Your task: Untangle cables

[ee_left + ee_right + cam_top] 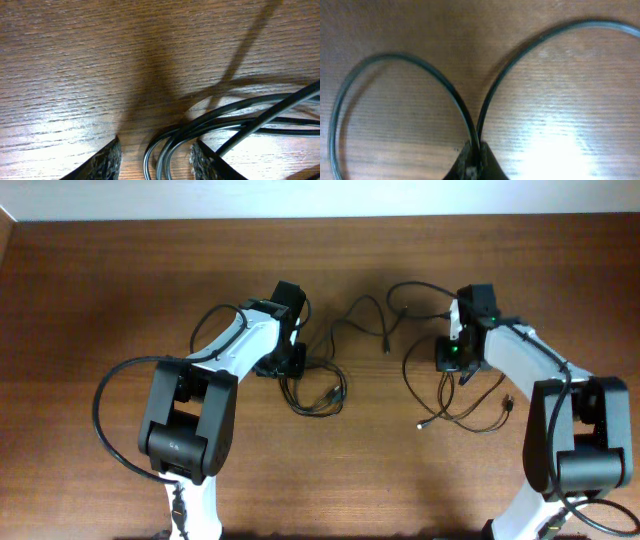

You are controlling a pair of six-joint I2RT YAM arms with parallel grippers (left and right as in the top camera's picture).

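the desk (100,280) is brown wood with fine straight grain, smooth, with a soft sheen that flares into pale glare just right of the right tool (472,165) and off to the left of the left tool (155,162). the cables (240,112) are thin black cords in a smooth, slightly glossy jacket that looks like plastic, catching a narrow highlight along the curves ahead of each tool. the left tool's pads (107,162) look rough, grainy and matt, dark with pale speckles. the arms (235,345) have smooth white and matt black shells.
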